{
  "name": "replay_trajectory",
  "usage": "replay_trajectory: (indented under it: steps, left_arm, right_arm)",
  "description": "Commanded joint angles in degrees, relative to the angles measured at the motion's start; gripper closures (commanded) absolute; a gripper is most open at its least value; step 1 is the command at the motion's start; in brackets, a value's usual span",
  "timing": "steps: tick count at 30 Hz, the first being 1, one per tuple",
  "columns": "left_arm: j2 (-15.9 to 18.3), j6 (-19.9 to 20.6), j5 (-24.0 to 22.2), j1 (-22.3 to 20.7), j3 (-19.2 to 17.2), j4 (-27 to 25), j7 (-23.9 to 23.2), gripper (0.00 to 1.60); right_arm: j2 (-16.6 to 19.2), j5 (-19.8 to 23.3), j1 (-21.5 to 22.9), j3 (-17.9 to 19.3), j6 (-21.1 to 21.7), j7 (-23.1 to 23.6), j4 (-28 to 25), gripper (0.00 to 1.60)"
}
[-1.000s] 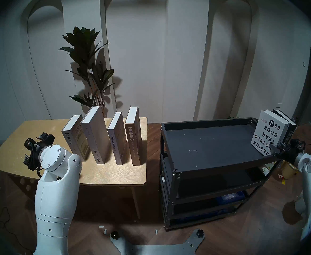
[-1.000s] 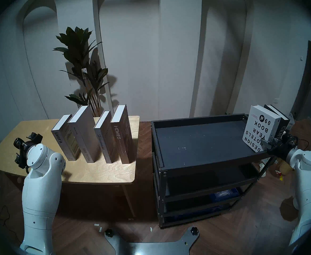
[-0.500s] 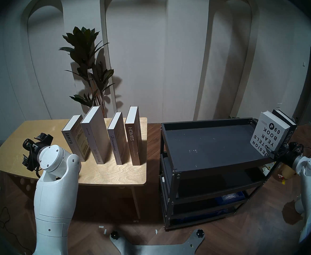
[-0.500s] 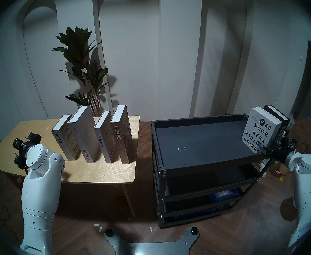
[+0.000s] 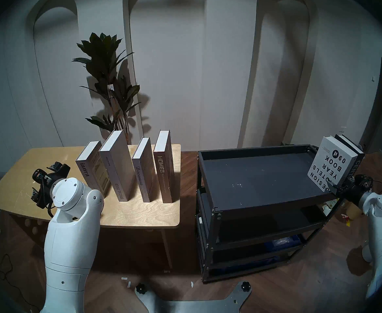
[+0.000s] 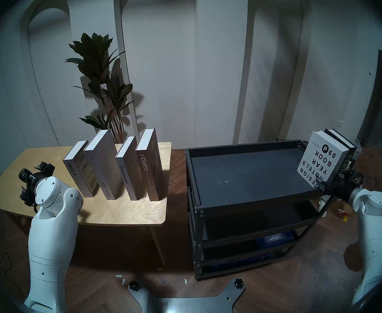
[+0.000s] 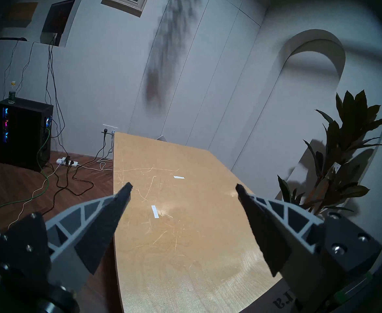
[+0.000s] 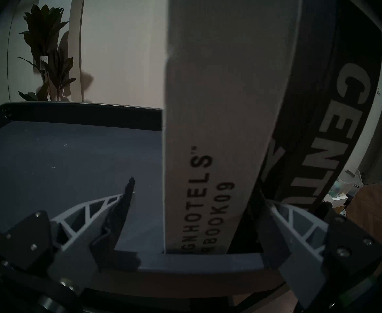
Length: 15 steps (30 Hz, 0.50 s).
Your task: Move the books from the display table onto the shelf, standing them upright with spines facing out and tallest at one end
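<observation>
Several grey and brown books stand upright on the plywood display table (image 5: 129, 211): "iaura" (image 5: 88, 168), "SPECIAL ISSUE" (image 5: 117, 170), "Discontent" (image 5: 143, 172) and "HOMES" (image 5: 164, 168). At the right end of the black shelf's top tray (image 5: 253, 177), the white "DESIGN HOTELS YEARBOOK" (image 5: 330, 163) leans upside down against the black "CENTURY" (image 5: 356, 168). My right gripper (image 8: 196, 192) is open around the white book's spine (image 8: 208, 102), its left finger (image 8: 117, 215) clear of the book. My left gripper (image 7: 183, 187) hangs open and empty over the table's left end (image 7: 185, 238).
A tall potted plant (image 5: 111, 84) stands behind the table. The shelf has lower tiers (image 5: 264, 229) under the top tray. Floor clutter (image 5: 348, 215) lies to the right of the shelf. A computer tower (image 7: 23, 131) and cables sit left of the table.
My right gripper has opened and let go of the white book, which shifted right against the black one. My left arm moved slightly to the right.
</observation>
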Motion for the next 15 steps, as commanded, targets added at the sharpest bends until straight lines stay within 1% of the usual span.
replay_trajectory:
  steps: [1, 15]
  left_arm:
    - [0.84, 0.47, 0.85, -0.92, 0.13, -1.57, 0.22, 0.0]
    - [1.15, 1.68, 1.11, -1.05, 0.54, -3.95, 0.84, 0.0]
  right_arm:
    - [0.18, 0.99, 0.37, 1.38, -0.12, 0.23, -2.72, 0.0]
    - [-0.14, 3.41, 0.41, 4.32, 0.6, 0.35, -6.23, 0.0]
